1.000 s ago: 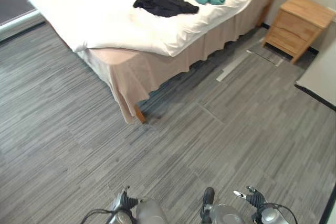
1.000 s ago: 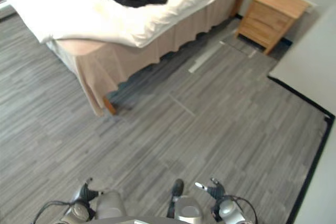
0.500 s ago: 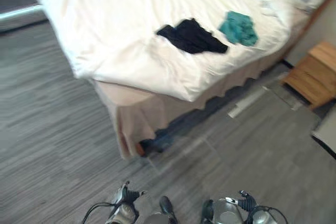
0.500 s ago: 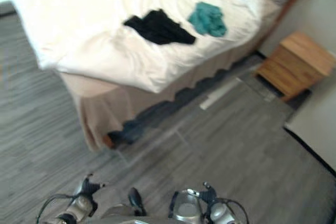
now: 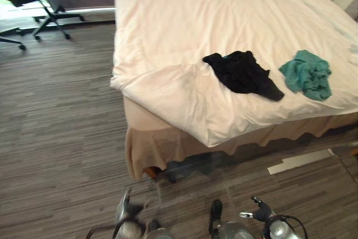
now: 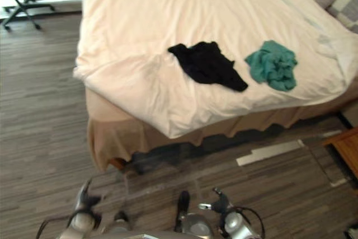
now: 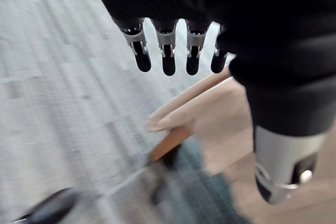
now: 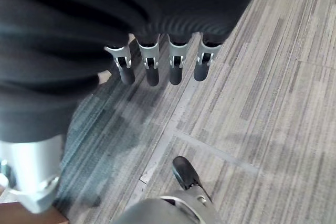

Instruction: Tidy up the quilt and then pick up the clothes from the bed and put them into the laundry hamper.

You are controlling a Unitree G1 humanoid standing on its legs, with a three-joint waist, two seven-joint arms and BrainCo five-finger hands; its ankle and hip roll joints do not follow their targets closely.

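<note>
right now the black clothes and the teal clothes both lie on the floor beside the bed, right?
Not on the floor. The left eye view shows the black clothes and the teal clothes both lying on top of the bed's quilt, side by side.

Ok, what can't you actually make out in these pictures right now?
- Laundry hamper: I cannot place it.
- Bed: its head end is cut off by the eye views' edges.
- Black garment and teal garment: crumpled, so what type each is stays unclear.
- Left hand and right hand: fingers straight over the floor; the wrist covers hide the palms.
</note>
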